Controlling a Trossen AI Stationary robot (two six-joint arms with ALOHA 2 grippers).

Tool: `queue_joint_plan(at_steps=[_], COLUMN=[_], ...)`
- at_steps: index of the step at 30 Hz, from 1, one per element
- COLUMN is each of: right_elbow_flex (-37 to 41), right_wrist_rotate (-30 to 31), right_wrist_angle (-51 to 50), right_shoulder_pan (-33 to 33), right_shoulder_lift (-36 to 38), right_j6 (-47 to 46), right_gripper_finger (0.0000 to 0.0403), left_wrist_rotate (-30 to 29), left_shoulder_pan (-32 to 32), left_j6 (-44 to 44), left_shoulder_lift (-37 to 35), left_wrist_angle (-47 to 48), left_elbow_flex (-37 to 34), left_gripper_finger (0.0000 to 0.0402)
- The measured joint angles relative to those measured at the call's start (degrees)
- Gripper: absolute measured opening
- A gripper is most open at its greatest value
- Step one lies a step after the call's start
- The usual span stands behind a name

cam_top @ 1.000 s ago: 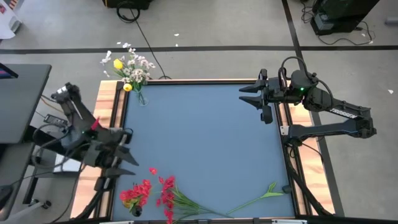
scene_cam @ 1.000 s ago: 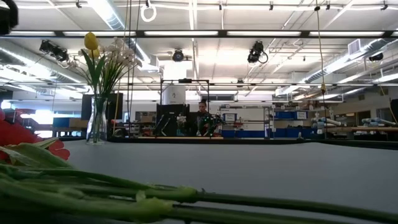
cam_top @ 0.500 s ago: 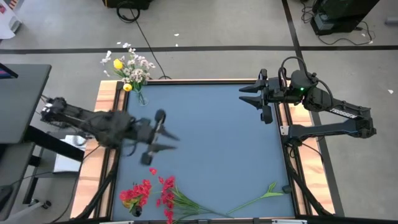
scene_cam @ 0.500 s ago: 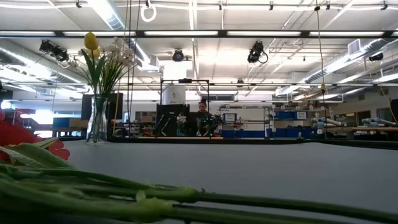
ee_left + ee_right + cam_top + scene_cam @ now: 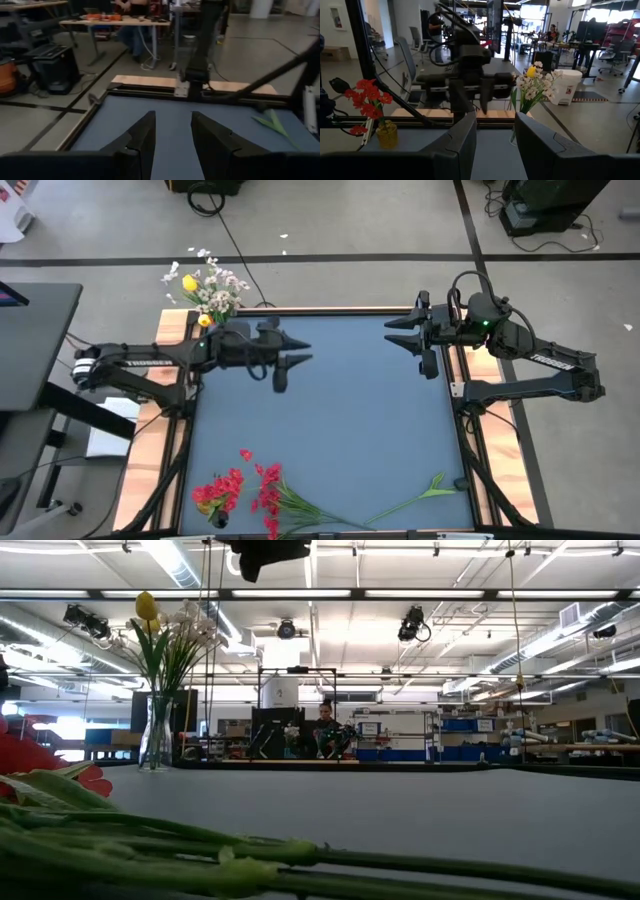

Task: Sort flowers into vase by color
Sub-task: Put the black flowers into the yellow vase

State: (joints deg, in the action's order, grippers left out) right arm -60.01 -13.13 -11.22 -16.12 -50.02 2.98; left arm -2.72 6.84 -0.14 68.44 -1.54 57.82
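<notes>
Lying loose on the near edge of the blue tabletop [image 5: 330, 420] are red flowers [image 5: 268, 488] and a green sprig [image 5: 420, 495], not yet sorted. White and yellow flowers [image 5: 208, 288] stand in one vase, some red flowers [image 5: 218, 492] in another. The left pincer [image 5: 290, 360] and the right pincer [image 5: 408, 332] both hang open, holding nothing.

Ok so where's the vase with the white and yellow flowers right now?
In the high view, the clear vase stands at the table's far left corner, just beside the left gripper that hangs there.
</notes>
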Motion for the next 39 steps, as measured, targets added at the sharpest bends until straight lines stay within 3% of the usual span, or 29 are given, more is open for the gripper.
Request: queue_joint_plan(at_steps=[8, 17, 21, 24, 32, 39], right_elbow_flex=[0.00, -0.01, -0.15, -0.05, 0.02, 0.01], right_wrist_rotate=[0.07, 0.84, 5.50, 4.27, 2.26, 1.20], right_wrist_angle=[2.64, 8.06, 8.76, 3.43, -0.70, -9.19], right_shoulder_pan=[0.01, 0.01, -0.14, 0.82, 11.11, 20.70], right_shoulder_lift=[-0.42, -1.35, -5.13, -10.46, -24.85, -31.67], right_j6=[5.92, 0.05, -21.07, -31.16, -60.40, -88.51], right_gripper_finger=[0.0144, 0.0144, 0.0144, 0.0144, 0.0144, 0.0144], left_wrist_rotate=[-0.54, -0.57, -0.59, -0.59, -0.61, -0.62], left_shoulder_pan=[0.69, 0.06, 0.08, 0.09, 0.12, 0.11], left_j6=[-5.06, -10.82, -13.22, -13.27, -12.32, -11.12], left_shoulder_lift=[-1.71, -4.51, -5.74, -6.32, -6.44, -6.42], left_wrist_angle=[0.97, 5.93, 10.10, 12.41, 16.95, 22.76], left_elbow_flex=[-0.02, -0.04, -0.09, 0.02, -0.07, -0.07], left_gripper_finger=[0.0130, 0.0130, 0.0130, 0.0130, 0.0130, 0.0130])
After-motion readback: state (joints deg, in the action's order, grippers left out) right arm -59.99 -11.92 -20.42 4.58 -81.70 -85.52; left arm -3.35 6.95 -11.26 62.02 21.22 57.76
